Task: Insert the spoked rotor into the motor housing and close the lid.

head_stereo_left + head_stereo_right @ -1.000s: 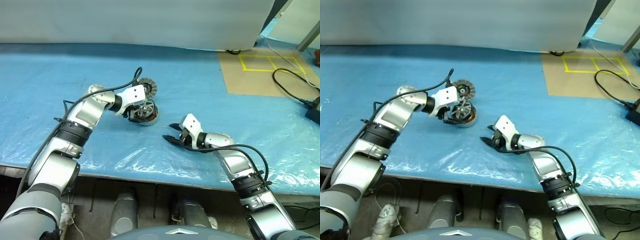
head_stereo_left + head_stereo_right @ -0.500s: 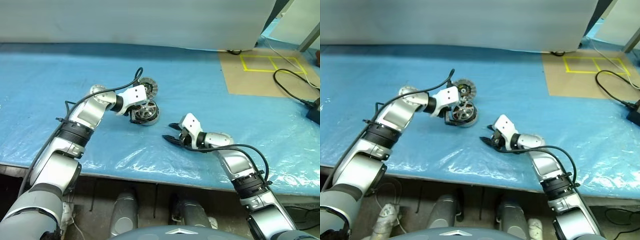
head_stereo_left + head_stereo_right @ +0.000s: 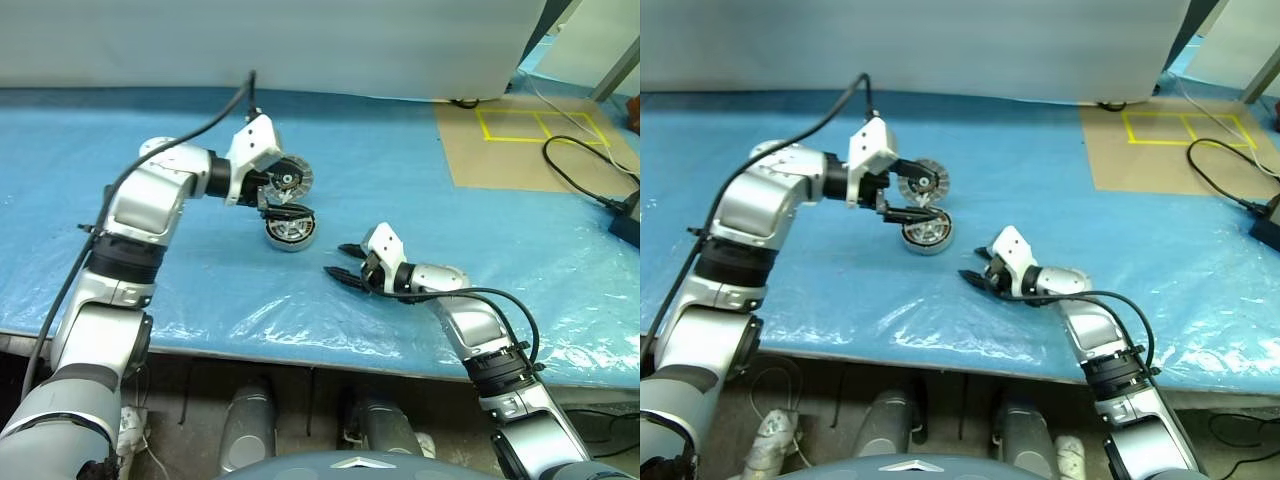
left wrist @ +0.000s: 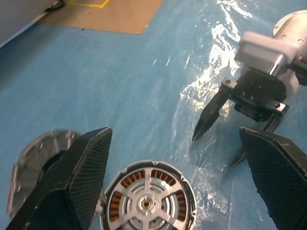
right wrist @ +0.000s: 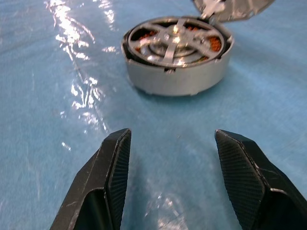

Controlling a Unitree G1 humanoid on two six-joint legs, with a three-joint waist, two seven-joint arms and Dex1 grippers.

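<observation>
With its fingers spread and empty, the right gripper [image 3: 345, 262] rests low over the blue bench [image 3: 420, 190] in the lower centre of the frame, aimed at the housing [image 3: 290, 230] and no nearer to it than a second ago. Just beyond, at centre left, the housing sits upright on the bench with the rotor [image 4: 148, 203] seated inside, its silver spokes level over the copper coils. A second ago the left gripper [image 3: 283, 196] was pressed down against the housing; it has since let go and risen, and now hangs above it with fingers wide and nothing between them. Farther back, hinged to the housing, the lid [image 3: 288, 179] leans on edge, partly behind the left fingers. Insertion appears complete; swinging the lid shut remains.
</observation>
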